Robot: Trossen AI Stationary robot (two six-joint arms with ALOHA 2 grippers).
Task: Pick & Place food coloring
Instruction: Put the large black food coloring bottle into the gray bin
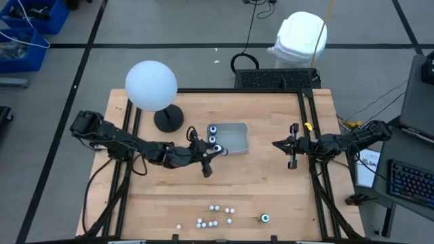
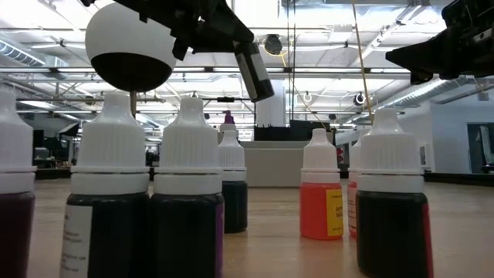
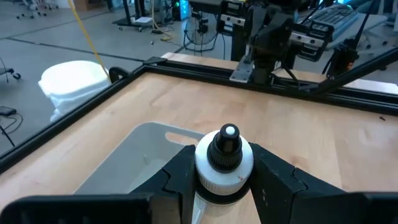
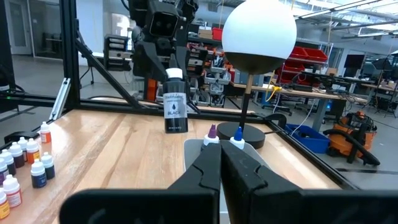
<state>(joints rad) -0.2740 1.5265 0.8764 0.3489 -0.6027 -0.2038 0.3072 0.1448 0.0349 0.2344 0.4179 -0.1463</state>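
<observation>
My left gripper (image 1: 214,150) is at the near left corner of the clear tray (image 1: 236,137), shut on a food coloring bottle (image 4: 176,102) with a white cap and a label reading BLACK. Two more bottles (image 1: 212,134), tipped purple and blue, stand upright in the tray's left end. Several tiny white-capped bottles (image 1: 213,215) and one larger white-capped bottle (image 1: 264,218) stand near the table's near edge. They fill the foreground of the low view (image 2: 185,193). My right gripper (image 1: 277,144) waits shut to the right of the tray, touching nothing. My left gripper (image 3: 225,165) pinches the bottle's white cap (image 3: 214,177) between its two fingers (image 3: 180,171), one on each side, just under the dark nozzle (image 3: 227,146). The bottle hangs upright below the fingers (image 4: 169,53), over the tray's corner, and looks lifted clear.
A lamp with a white globe (image 1: 151,85) on a dark round base (image 1: 168,120) stands left of the tray, behind my left arm. Bare wood lies between the tray and the bottles at the near edge. Black rails frame the table's sides.
</observation>
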